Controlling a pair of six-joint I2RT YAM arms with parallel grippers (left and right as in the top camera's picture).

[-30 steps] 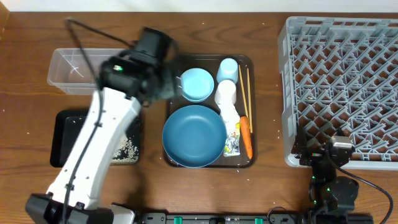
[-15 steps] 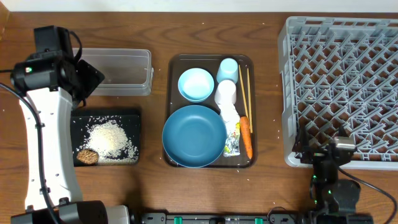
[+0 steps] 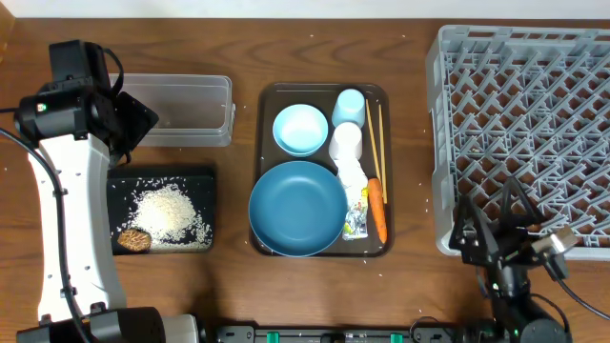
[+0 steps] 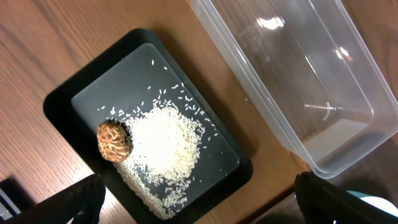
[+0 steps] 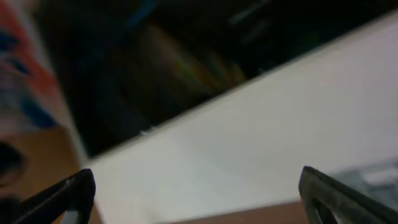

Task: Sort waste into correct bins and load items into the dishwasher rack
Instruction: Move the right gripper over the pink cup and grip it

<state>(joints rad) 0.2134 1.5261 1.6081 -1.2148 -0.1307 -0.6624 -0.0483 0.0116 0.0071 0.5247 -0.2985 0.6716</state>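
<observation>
- The left fingers stand wide apart and hold nothing. They hang at 9 o'clock of the table, above the gap between the black tray and the clear tub.
- The right fingers are spread wide and empty at 3 o'clock, over the near left part of the dishwasher rack. Their own wrist view is too blurred to show more.
- The rice and the brown lump already lie in the black tray, and the clear tub looks empty.
- The carrot lies at 4 o'clock of the brown serving tray. It touches the wrapper, which rests against the plate at its 3 o'clock rim.
- The carrot is probably firm, light and smooth, and it may roll. A hold across its thicker upper half looks safest.
- The wrapper is likely soft and almost weightless. A pinch on a raised fold should do, though it may drag its neighbours.
- The plate fills the tray's 6 o'clock half. It is probably the heaviest piece, rigid and slick, so the free rim at 9 o'clock is the place to grip.
- The bowl is at 11 o'clock, the light-blue cup at 1 o'clock and the whitish-pink cup just below it. All 3 look hard and smooth, best taken over a wall.
- The chopsticks lie along the tray's 3 o'clock wall. They are thin and light, hard to get under, and best pinched as 1 pair at mid-length.
</observation>
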